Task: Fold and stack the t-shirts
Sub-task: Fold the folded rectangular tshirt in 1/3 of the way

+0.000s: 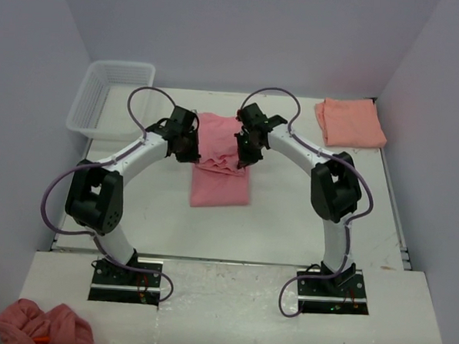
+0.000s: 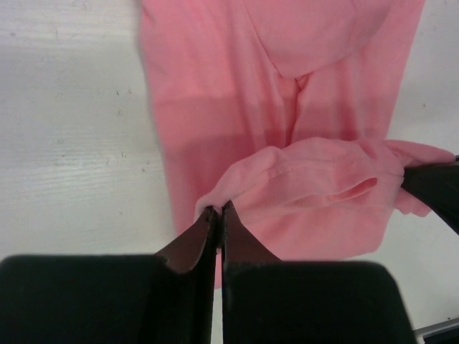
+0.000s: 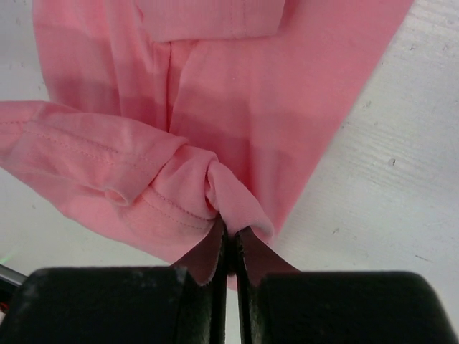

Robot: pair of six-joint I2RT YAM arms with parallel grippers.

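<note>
A rose-pink t-shirt [image 1: 220,179] lies as a long folded strip in the middle of the table. My left gripper [image 1: 186,148] is shut on the left corner of its near end and my right gripper [image 1: 244,148] is shut on the right corner of that end. Both hold that end lifted and bunched over the flat part of the shirt [image 2: 215,107] [image 3: 251,93]. The right finger [image 2: 434,188] shows at the edge of the left wrist view. A paler salmon-orange t-shirt [image 1: 350,122] lies folded at the back right of the table.
A clear plastic basket [image 1: 109,96] stands at the back left. A crumpled pink cloth [image 1: 43,325] lies at the front left, off the white board. Grey walls close in the table on three sides.
</note>
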